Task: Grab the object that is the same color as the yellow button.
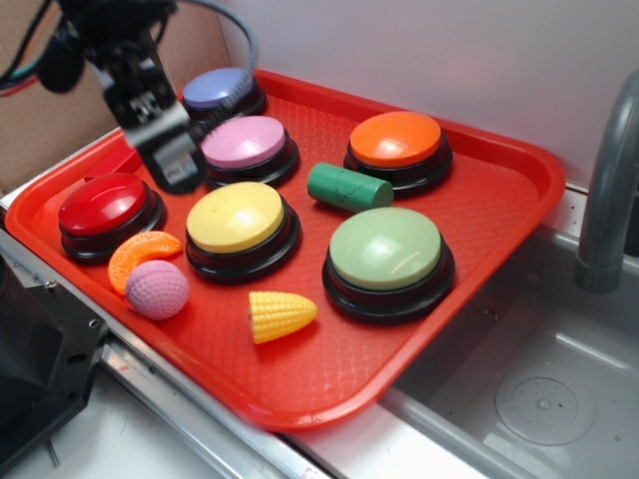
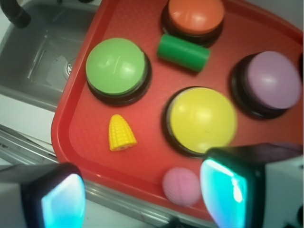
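My gripper [image 2: 142, 199] hung open, empty, above the red plastic tray [image 1: 479, 215]; small yellow ridged toy corn cob [image 1: 281, 315] lay near its front edge.

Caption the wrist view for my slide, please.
Open gripper above red tray; toy corn left of yellow button.

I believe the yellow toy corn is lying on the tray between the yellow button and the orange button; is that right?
Not quite: the green cylinder lies between the yellow button and orange button. The corn lies on the tray nearer its front edge, as the exterior view shows.
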{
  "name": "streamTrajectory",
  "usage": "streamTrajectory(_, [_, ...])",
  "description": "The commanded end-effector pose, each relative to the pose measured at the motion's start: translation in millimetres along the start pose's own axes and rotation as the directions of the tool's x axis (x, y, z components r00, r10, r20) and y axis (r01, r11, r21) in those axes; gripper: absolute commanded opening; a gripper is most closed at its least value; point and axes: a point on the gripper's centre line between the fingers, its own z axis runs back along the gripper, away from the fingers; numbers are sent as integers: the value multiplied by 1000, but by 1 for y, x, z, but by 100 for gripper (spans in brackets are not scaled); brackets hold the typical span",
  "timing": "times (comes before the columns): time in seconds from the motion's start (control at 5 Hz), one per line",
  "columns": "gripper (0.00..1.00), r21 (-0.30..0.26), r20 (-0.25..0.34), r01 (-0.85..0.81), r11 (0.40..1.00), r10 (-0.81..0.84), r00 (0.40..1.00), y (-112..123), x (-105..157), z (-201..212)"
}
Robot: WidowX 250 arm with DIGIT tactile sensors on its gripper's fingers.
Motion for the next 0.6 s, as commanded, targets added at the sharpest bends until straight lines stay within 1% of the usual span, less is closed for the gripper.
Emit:
streamTrajectory(0.0, [100,-34,49,74,997,-72,996,-17,15,-52])
streamTrajectory(0.2, [100,-19,6,110,994,-110,994,-27,16,-75])
streamTrajectory(0.4, [100,25,-38,120,992,-119,992,-31,13,-91])
